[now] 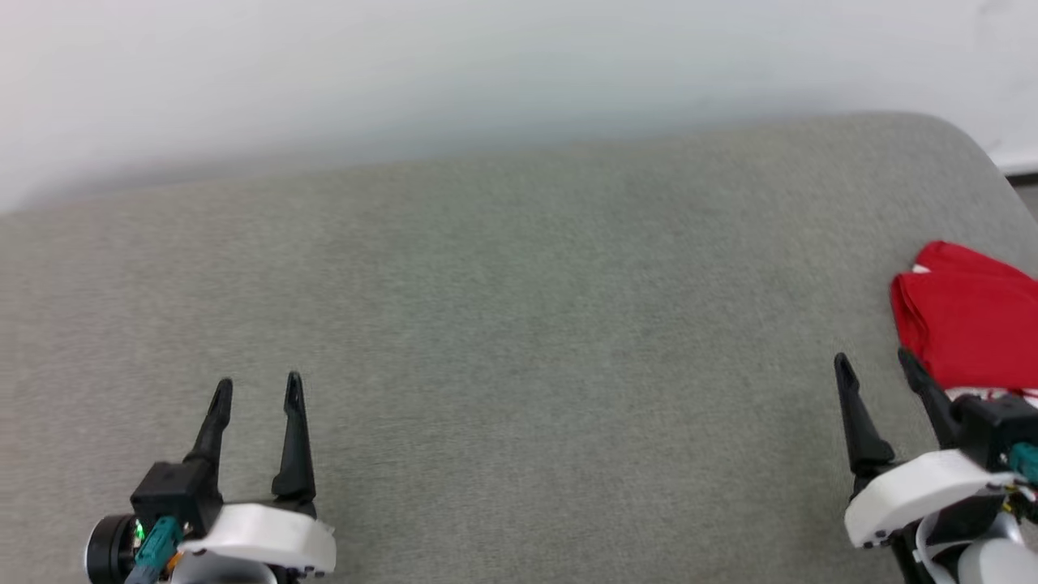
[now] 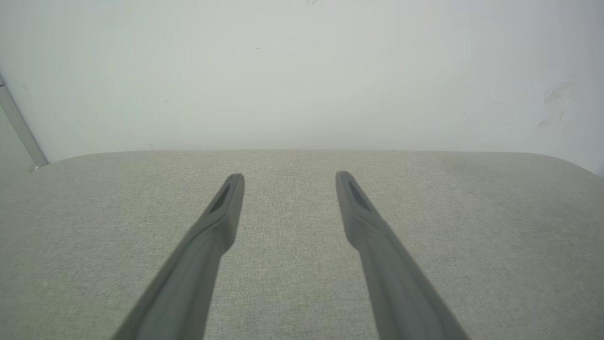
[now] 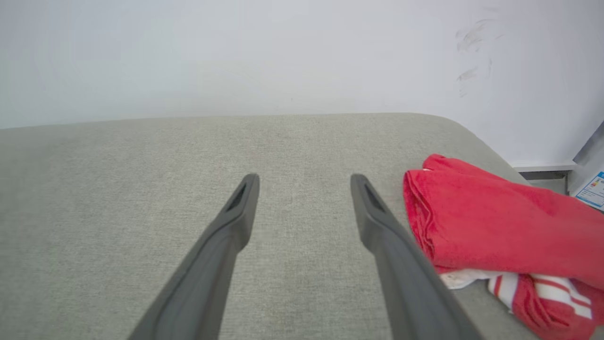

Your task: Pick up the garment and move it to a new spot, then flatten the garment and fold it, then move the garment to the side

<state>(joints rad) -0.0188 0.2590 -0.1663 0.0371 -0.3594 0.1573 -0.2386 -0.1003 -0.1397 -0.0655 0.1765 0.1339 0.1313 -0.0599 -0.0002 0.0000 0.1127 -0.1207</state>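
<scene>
The garment (image 1: 969, 320) is a red folded bundle lying at the far right edge of the grey cushion (image 1: 519, 324). In the right wrist view the garment (image 3: 490, 222) shows its folded red layers with white and red-striped trim at the bottom right. My right gripper (image 1: 877, 367) is open just left of it, with nothing between its fingers; the right wrist view shows that gripper (image 3: 305, 182) standing apart from the fabric. My left gripper (image 1: 258, 388) is open over bare cushion at the lower left, and the left wrist view shows the same gripper (image 2: 290, 178) holding nothing.
A pale wall (image 1: 486, 73) runs behind the cushion. The cushion's rounded right corner (image 1: 957, 142) drops off near the garment. Beyond that corner, the right wrist view has a strip of floor and a white label (image 3: 592, 189).
</scene>
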